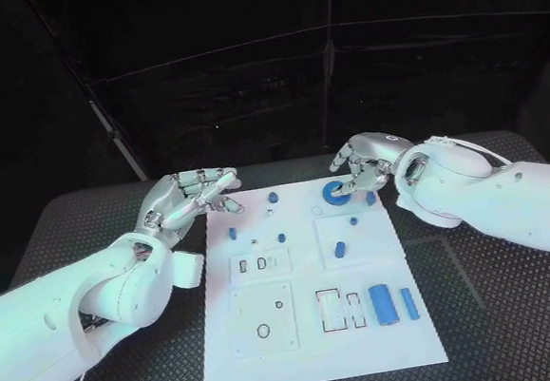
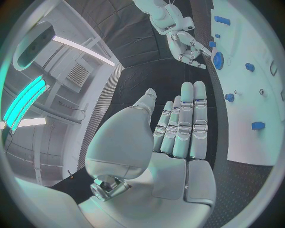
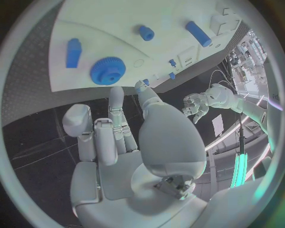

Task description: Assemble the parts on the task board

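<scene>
Lying flat on the black worktop, the white task board serves as the landmark. Over its far edge, right of centre, hovers the right robot hand, fingers loosely curled and apart, holding nothing, right beside a round blue toothed gear that sits on the board's far edge. Off the board's far left corner hangs the left robot hand, fingers extended close together and empty. Near the board's right side lie two blue cylinders side by side, next to a rectangular cutout; small blue pegs stand across its far half. Woven, ribbed matting covers the worktop; dark curtains close the room behind. Both hands are silvery metal on glossy white arms.
</scene>
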### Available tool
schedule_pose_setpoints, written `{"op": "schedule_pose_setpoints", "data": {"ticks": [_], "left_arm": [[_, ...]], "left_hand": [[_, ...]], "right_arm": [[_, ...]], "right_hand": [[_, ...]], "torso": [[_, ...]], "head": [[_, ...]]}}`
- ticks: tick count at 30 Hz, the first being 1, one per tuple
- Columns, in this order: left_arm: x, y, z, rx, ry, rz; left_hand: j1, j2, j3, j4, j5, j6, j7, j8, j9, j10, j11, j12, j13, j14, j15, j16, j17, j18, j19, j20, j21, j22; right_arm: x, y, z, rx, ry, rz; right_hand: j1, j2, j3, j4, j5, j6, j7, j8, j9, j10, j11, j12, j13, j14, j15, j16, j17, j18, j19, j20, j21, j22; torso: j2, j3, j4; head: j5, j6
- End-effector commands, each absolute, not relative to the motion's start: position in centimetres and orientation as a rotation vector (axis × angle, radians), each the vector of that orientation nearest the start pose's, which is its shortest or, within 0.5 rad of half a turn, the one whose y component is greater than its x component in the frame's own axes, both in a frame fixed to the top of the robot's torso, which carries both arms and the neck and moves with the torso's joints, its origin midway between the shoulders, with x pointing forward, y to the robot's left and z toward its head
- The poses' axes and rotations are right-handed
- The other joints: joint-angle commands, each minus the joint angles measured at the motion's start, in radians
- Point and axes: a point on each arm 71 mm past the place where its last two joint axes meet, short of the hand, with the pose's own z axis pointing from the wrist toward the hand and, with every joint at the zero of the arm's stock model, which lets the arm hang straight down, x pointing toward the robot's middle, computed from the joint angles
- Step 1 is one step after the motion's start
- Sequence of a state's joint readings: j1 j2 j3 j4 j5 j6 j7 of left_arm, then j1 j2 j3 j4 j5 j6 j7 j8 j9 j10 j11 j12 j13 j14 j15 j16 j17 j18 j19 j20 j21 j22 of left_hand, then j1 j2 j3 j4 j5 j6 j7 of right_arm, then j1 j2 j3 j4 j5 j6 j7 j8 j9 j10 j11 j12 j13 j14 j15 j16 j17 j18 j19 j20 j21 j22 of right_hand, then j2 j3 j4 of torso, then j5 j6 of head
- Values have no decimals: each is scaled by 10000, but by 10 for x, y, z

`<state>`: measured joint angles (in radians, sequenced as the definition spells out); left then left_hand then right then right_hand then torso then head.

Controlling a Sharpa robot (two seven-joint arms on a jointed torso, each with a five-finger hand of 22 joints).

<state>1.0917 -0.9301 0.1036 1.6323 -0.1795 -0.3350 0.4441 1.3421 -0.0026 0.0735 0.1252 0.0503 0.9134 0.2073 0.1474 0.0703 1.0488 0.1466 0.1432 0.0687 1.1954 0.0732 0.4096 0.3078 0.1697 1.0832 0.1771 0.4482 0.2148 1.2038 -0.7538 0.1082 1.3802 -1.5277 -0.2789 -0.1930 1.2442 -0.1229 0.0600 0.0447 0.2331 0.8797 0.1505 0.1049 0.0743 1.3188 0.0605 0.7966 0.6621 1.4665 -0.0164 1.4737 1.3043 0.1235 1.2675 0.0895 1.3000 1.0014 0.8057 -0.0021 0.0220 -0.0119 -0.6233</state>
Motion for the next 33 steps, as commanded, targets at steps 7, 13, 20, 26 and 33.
{"op": "schedule_pose_setpoints", "data": {"ticks": [7,13,20,26,33], "left_arm": [[469,218,-159,-9336,13346,-16028],[470,218,-159,-9339,13354,-16036],[470,218,-160,-9345,13356,-16027],[470,218,-160,-9356,13368,-16013],[471,219,-160,-9367,13377,-15991]], "left_hand": [[20,89,-51,7,-34,101,-1,-46,-11,66,-27,-63,-4,-47,0,27,27,94,72,-33,64,13],[29,93,-51,0,-34,102,1,-52,-12,68,-27,-72,-4,-58,0,22,31,94,67,-34,66,14],[41,101,-49,-8,-34,103,2,-59,-14,70,-26,-82,-5,-72,1,16,37,93,60,-34,67,16],[50,111,-46,-13,-34,105,3,-65,-15,71,-25,-91,-5,-81,2,12,42,92,54,-34,68,18],[45,129,-46,-8,-34,104,10,-74,-17,70,-21,-104,-6,-90,4,9,50,91,48,-34,69,20]], "right_arm": [[536,-216,-149,767,16946,4866],[540,-212,-152,787,17051,4725],[544,-206,-155,699,17241,4706],[545,-201,-157,399,17395,4611],[546,-199,-158,5,17323,4325]], "right_hand": [[1500,-266,-1040,2437,135,-881,259,866,55,-180,272,4247,4512,780,257,495,1330,-198,211,253,275,430],[1581,-100,-1028,2445,243,-946,270,1073,64,52,281,4710,5053,805,275,555,1472,-211,246,274,332,514],[1697,126,-993,2363,475,-835,231,1356,90,349,255,5207,5658,824,263,602,1587,-225,285,274,398,613],[1829,232,-988,2253,515,-717,196,1517,93,634,226,5608,6163,834,242,625,1643,-239,318,257,449,695],[1930,302,-995,2137,505,-592,165,1631,87,837,200,5884,6514,844,223,646,1697,-252,347,241,493,771]], "torso": [[-5,18,-20],[-1,-1,-1],[3,-5,-11],[-5,-3,-17],[-6,2,-8]], "head": [[-150,71],[-152,49],[-126,15],[-117,-37],[-114,-61]]}}
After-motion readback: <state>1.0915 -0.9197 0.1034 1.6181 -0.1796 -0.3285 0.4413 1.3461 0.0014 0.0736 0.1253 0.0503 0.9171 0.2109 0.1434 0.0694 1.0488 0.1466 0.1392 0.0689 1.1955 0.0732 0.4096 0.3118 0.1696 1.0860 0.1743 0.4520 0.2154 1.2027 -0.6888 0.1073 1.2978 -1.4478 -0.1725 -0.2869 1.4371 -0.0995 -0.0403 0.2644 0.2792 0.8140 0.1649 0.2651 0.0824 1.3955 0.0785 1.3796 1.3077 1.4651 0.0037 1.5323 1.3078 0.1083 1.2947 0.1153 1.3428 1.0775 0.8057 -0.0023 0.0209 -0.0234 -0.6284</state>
